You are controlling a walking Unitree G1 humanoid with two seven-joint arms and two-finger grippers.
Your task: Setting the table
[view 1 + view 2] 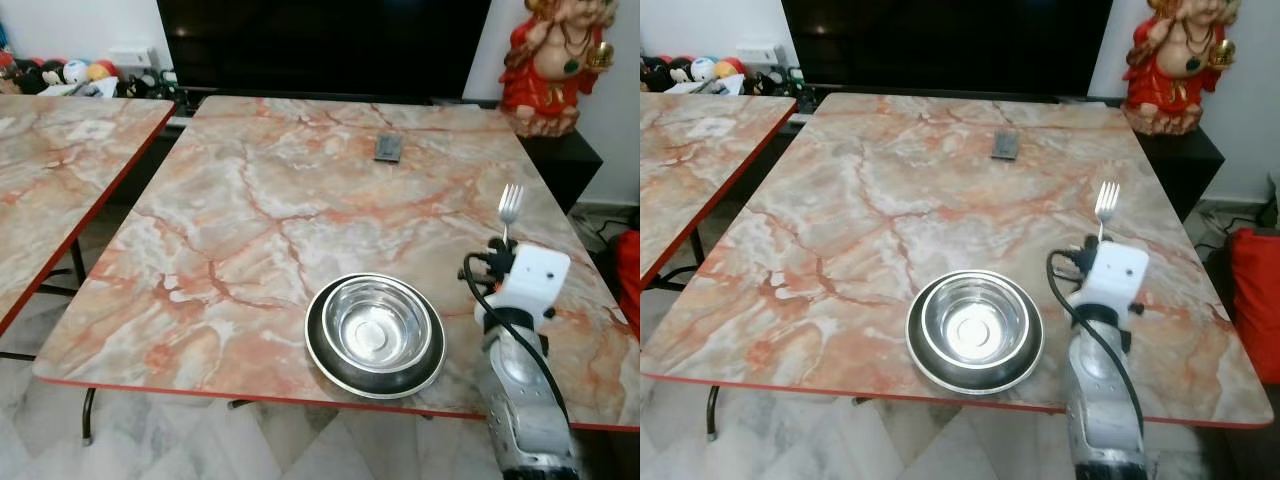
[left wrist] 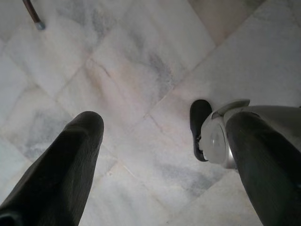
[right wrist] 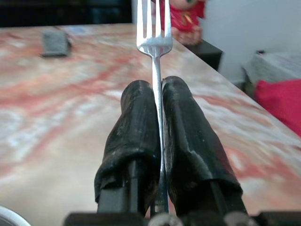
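Steel fork pinched level in right pincer, beside steel bowl, left pincer spread.

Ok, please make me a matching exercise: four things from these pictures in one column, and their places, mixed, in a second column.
Things:
1. fork
2. steel bowl
3. dark flat object
4. red figurine

Places:
A. on the far part of the table
B. inside a dark plate, near the table's front edge
C. clamped in the right end effector
D. on a black stand beyond the table

Pairs: 1-C, 2-B, 3-A, 4-D
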